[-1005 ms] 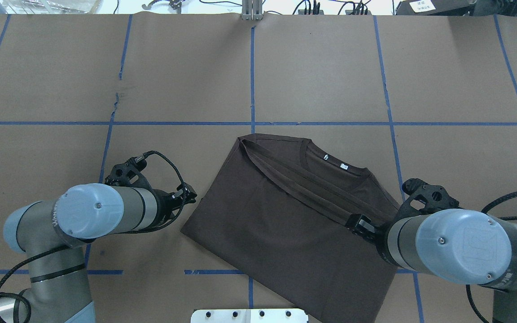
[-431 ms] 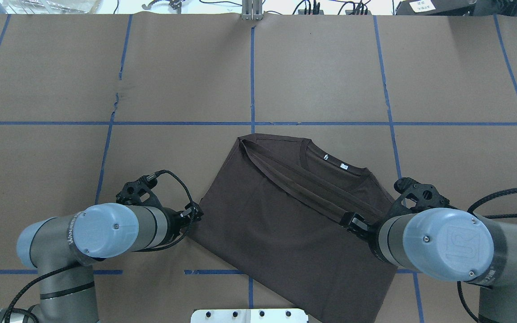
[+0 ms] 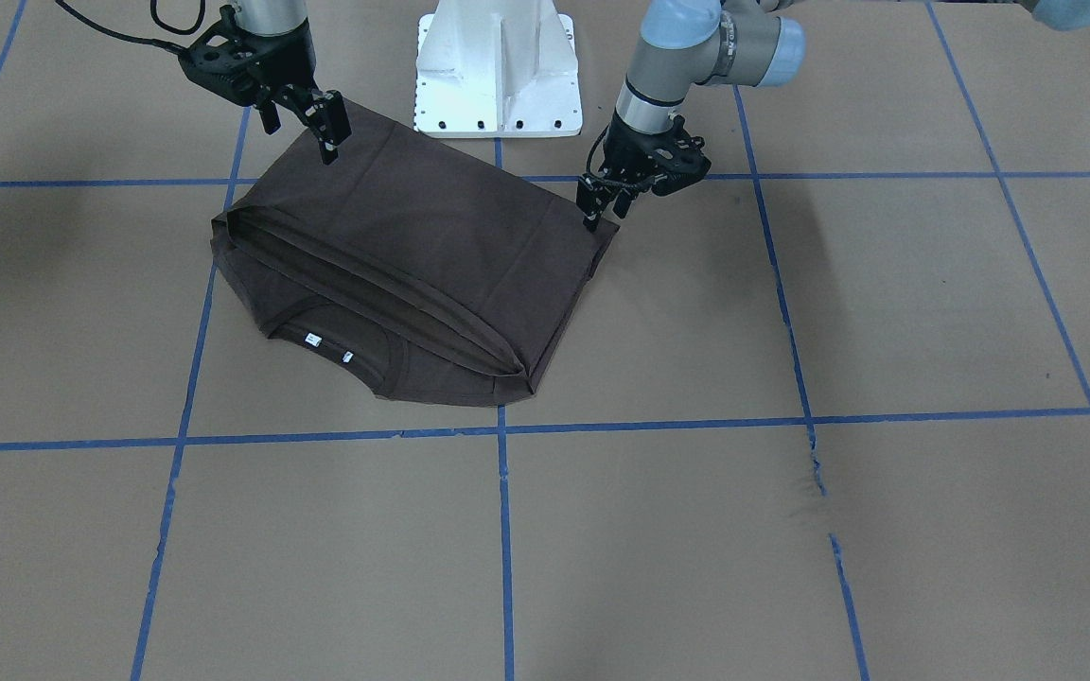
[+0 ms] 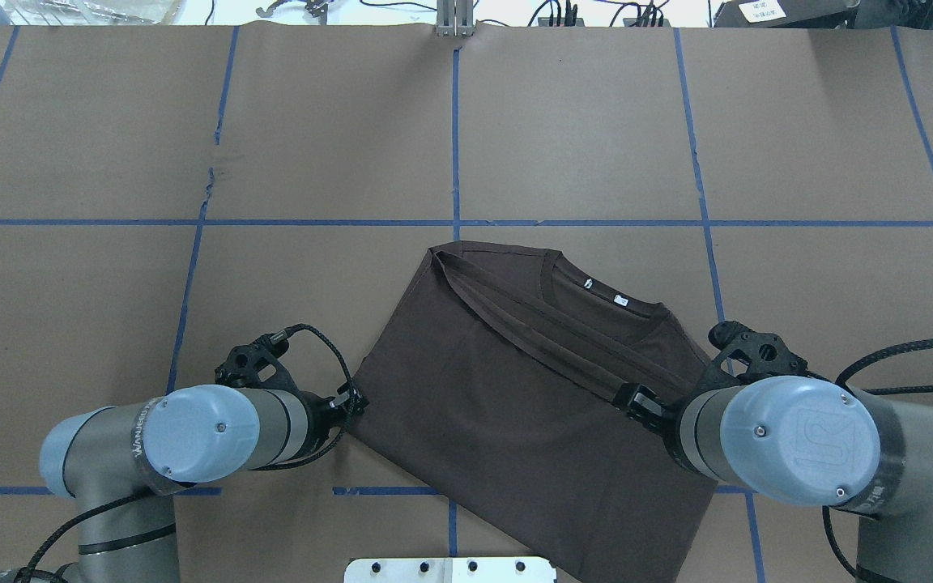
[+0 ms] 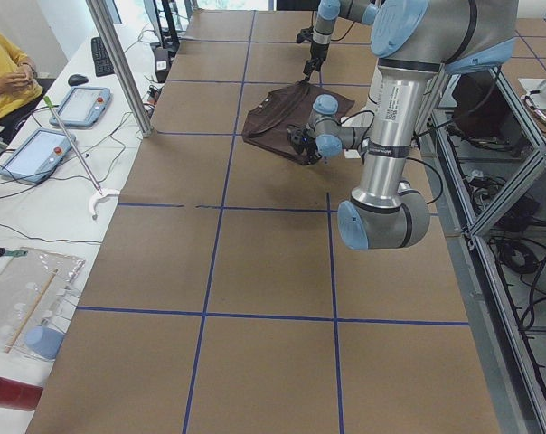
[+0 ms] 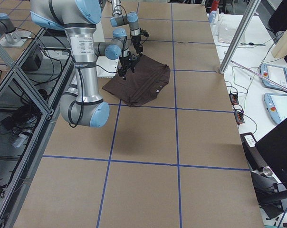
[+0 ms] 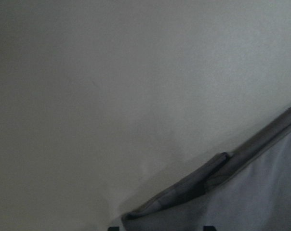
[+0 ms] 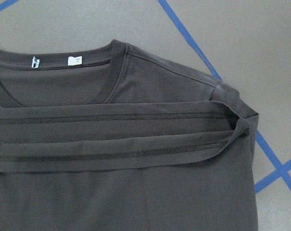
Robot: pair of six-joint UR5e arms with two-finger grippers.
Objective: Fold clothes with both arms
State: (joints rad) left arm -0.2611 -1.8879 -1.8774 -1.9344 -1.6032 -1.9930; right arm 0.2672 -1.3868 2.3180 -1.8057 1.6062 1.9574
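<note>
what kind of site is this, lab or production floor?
Most likely a robotics research lab, not production: the table is papered and marked with a blue tape grid, what look like teach pendants lie on a side bench, and a person sits there.

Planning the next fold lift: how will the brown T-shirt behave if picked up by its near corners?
Probably floppy: the T-shirt lies flat in thin folded layers, so it should sag between grip points. Likely light for its size, since the cloth looks thin. The stacked hems lie loose, so the layers may slide apart when lifted.
</note>
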